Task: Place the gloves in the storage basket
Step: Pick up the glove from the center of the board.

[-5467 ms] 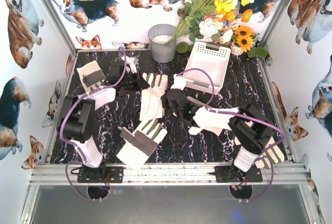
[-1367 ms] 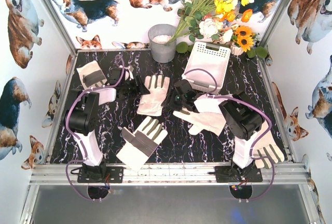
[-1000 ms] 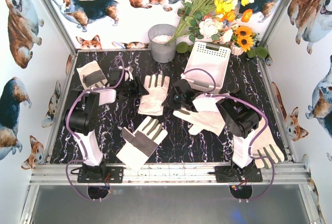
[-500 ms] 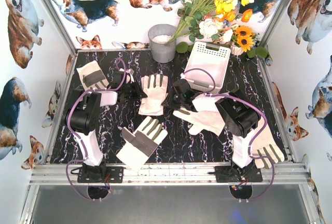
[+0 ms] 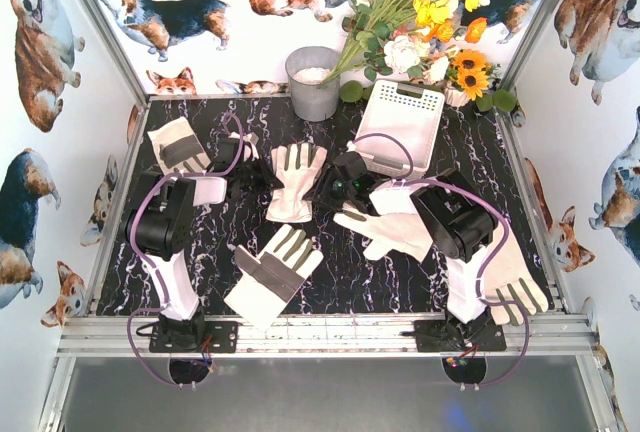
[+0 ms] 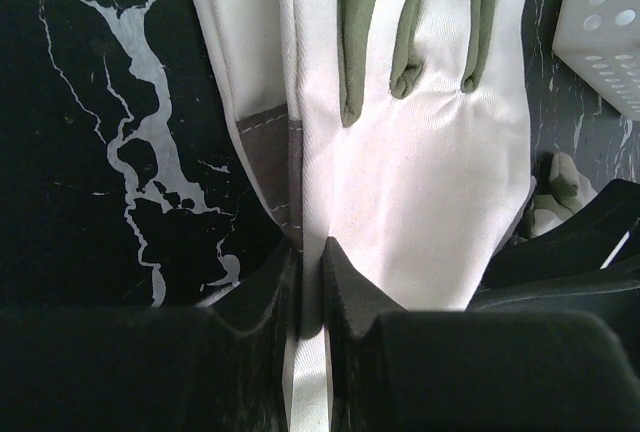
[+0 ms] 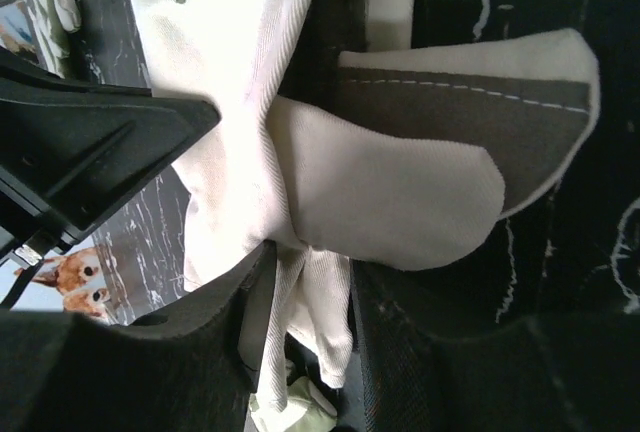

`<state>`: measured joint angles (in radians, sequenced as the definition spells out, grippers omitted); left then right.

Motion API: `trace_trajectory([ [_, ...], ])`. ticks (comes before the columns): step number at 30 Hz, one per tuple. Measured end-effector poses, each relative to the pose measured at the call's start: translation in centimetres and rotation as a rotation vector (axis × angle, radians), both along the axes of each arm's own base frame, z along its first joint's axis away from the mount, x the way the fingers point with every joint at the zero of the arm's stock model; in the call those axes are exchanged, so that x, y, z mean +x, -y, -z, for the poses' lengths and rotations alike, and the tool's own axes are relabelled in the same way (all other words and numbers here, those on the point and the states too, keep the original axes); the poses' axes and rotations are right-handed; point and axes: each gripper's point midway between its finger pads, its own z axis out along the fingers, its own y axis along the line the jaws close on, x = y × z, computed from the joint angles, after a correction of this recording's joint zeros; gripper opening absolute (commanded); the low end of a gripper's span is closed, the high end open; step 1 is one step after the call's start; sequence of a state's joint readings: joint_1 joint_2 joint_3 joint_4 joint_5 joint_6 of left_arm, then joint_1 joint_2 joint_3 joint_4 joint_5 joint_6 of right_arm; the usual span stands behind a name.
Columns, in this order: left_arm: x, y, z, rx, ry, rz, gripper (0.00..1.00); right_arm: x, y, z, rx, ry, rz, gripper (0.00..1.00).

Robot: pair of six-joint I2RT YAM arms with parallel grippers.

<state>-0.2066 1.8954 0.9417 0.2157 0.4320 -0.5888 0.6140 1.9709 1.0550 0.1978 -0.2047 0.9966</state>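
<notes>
Several cream gloves lie on the black marble table. One with grey fingers [image 5: 296, 180] lies in the middle between both grippers. My left gripper [image 5: 268, 180] is shut on its left edge, and the left wrist view shows a thin fold of cloth [image 6: 420, 172] pinched between the jaws [image 6: 310, 249]. My right gripper [image 5: 328, 190] is at its right edge, and its jaws [image 7: 305, 262] stand apart with a bunched fold of the glove [image 7: 230, 102] loose between them. The white storage basket [image 5: 405, 92] stands behind the right gripper, with no glove in it.
Other gloves lie at the back left [image 5: 175, 144], the front middle [image 5: 272, 274], under the right arm [image 5: 395, 227] and the front right [image 5: 518, 287]. A grey metal bucket [image 5: 313, 82] and a bunch of flowers [image 5: 420, 22] stand at the back wall.
My left gripper has closed on the middle glove's left edge. My right gripper's jaws have spread wider around the fold. The glove has shifted slightly left.
</notes>
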Motion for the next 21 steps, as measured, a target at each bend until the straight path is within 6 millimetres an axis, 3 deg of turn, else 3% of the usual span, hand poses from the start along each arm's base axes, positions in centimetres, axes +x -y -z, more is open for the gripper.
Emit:
trace_trajectory([
  [2,0.0,0.0,0.0,0.0,0.0,-0.002,0.0,0.1,-0.3,0.0,0.015,0.0,-0.003,0.34],
  [5,0.0,0.0,0.0,0.0,0.002,-0.002,0.0,0.1,-0.4,0.1,0.021,-0.003,-0.005,0.19],
  [7,0.0,0.0,0.0,0.001,0.004,-0.003,0.0,0.0,-0.4,0.3,0.016,-0.006,-0.007,0.0],
  [15,-0.3,-0.3,-0.1,0.021,0.009,-0.022,0.0,-0.1,-0.2,0.6,0.006,-0.011,-0.01,0.0],
  [21,-1.3,0.4,-0.4,0.018,-0.009,-0.004,0.0,-0.7,1.4,0.3,-0.004,-0.016,0.002,0.0],
])
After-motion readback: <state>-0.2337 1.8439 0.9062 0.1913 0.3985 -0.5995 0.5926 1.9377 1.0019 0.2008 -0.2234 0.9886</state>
